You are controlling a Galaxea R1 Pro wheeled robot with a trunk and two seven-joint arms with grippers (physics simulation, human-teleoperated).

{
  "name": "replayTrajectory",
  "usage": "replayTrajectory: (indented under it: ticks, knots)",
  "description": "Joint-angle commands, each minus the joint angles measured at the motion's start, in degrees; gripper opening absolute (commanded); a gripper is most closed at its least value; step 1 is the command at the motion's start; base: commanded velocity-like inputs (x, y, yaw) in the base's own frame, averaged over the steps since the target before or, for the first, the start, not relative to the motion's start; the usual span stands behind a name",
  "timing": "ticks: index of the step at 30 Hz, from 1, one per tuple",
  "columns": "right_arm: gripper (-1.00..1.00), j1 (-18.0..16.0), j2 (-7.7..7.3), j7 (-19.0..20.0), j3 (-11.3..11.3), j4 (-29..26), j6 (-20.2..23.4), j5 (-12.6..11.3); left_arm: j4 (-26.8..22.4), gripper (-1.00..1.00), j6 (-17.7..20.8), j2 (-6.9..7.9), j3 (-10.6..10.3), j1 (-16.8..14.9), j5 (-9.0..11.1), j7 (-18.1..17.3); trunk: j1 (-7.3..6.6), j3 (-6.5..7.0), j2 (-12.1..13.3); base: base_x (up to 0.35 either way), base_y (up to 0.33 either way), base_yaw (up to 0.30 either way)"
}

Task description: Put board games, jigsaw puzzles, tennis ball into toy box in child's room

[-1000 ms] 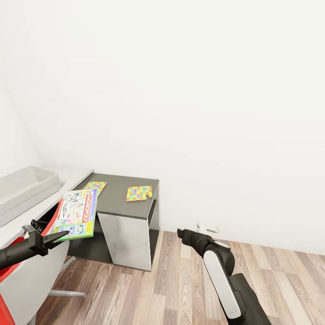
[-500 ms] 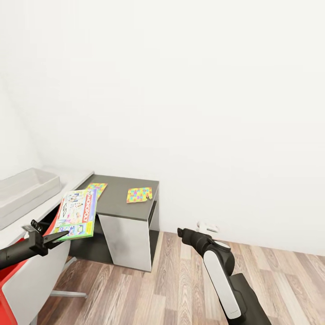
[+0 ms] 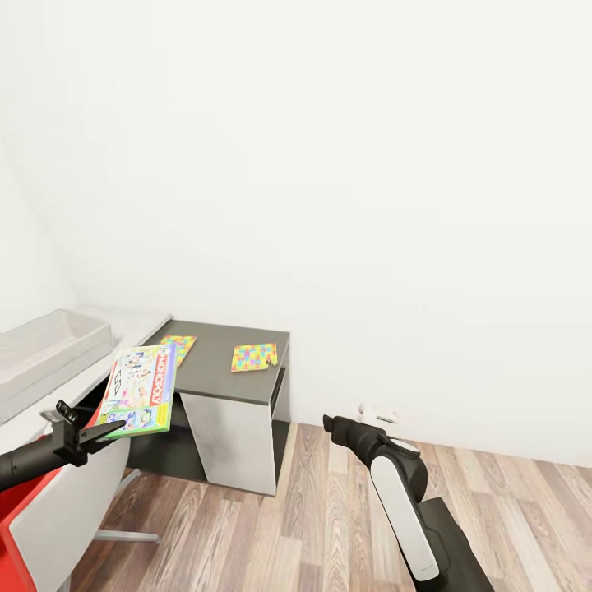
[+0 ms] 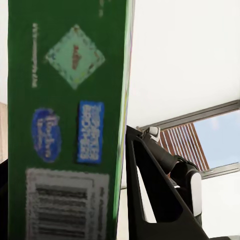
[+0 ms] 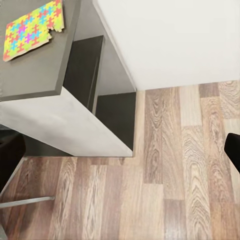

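- The board game (image 3: 138,390), a box with a light printed face and a green side, is held in the air by the left claw (image 3: 105,429), clenched on its near lower edge; it hangs over the tabletop's (image 3: 215,360) front edge, beside the red-and-white chair (image 3: 49,514).
- The two jigsaw puzzles lie flat on the dark lower section: one (image 3: 176,344) near its left end, the other (image 3: 254,356) near its right edge, well apart.
- The toy box (image 3: 45,349) sits on the white part at far left.
- Bare wood floor (image 3: 329,526) lies open to the right of the tabletop's end panel, up to the wall.
- Against a second ago, the toy box and the puzzles sit slightly lower in the head view; the whole view has barely shifted.
- The game's long axis runs up and away from the claw, tilted, its printed face up.
- The right claw (image 3: 329,425) hangs low over the floor; I cannot tell whether it is released or clenched.
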Motion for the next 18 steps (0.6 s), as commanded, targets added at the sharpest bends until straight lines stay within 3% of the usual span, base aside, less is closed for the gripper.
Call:
replayTrajectory:
  ticks: [1,18]
  knots:
    - [1.0,-0.06,-0.01,-0.59,0.05,-0.06,0.09,-0.58,-0.01,-1.0,0.59,0.04,-0.02,-0.03,-0.05,-0.22,-0.21,0.11,0.36,0.0,0.0,0.0]
    - [1.0,-0.06,0.06,-0.59,0.06,-0.06,0.09,-0.58,-0.01,-1.0,0.57,0.09,-0.02,-0.03,-0.05,-0.22,-3.95,3.16,7.17,0.0,0.0,0.0]
